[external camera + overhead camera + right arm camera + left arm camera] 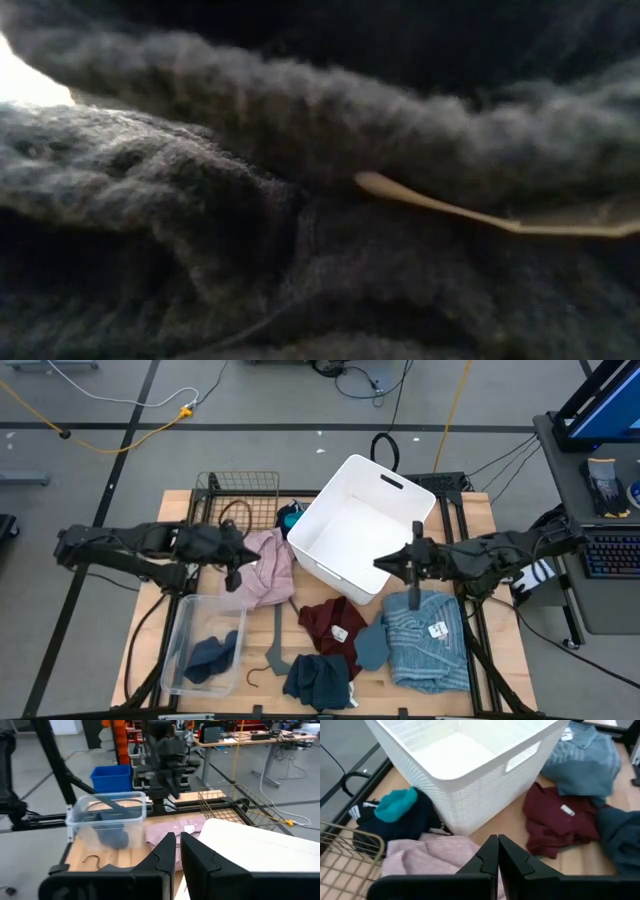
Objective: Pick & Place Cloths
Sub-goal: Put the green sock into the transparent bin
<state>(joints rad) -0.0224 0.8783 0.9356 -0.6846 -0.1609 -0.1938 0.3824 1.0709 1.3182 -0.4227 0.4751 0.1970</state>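
Note:
My left gripper [240, 565] [497, 852] hangs shut above the pink cloth [268, 570] [427, 857], holding nothing. My right gripper [382, 563] [178, 851] is shut and empty over the near right rim of the white bin [360, 525]. A maroon cloth [330, 625] with a white tag, a light-blue ribbed cloth [428, 640] and dark navy-teal pieces [318, 680] lie flat on the table near its front. A teal and navy piece [397, 810] lies against the bin's left wall. Another dark navy piece [215, 655] lies inside a clear tub [190, 620].
A wire basket [238, 500] stands at the back left. A grey hanger [275, 645] lies between the clear tub and the maroon cloth. Dark knitted fabric [300, 200] fills most of the low view. Bare wood shows along the table's left and right edges.

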